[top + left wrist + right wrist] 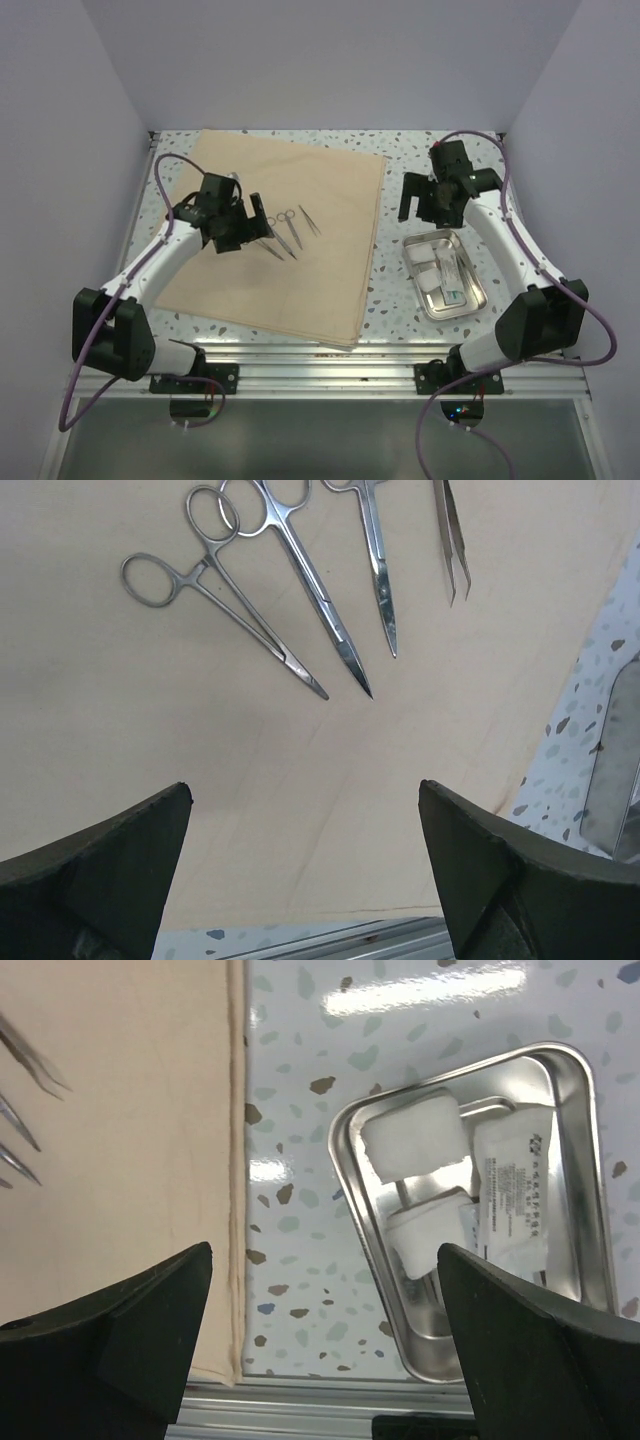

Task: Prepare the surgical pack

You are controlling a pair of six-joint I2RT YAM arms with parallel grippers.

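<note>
You are looking at the tan cloth sheet (320, 260) lying flat left of centre, its right edge leaving a bare strip of speckled counter (300, 1110) before the steel tray (575, 1180) at right. Four steel instruments are resting on the cloth: three ring-handled ones (320, 600) and one pair of tweezers (452, 540). Two gauze squares (415, 1140) and a sealed packet (515, 1190) are sitting in the tray. Left end effector (303, 790) and right end effector (325, 1250) are hovering wide open, gripping nothing.
</note>
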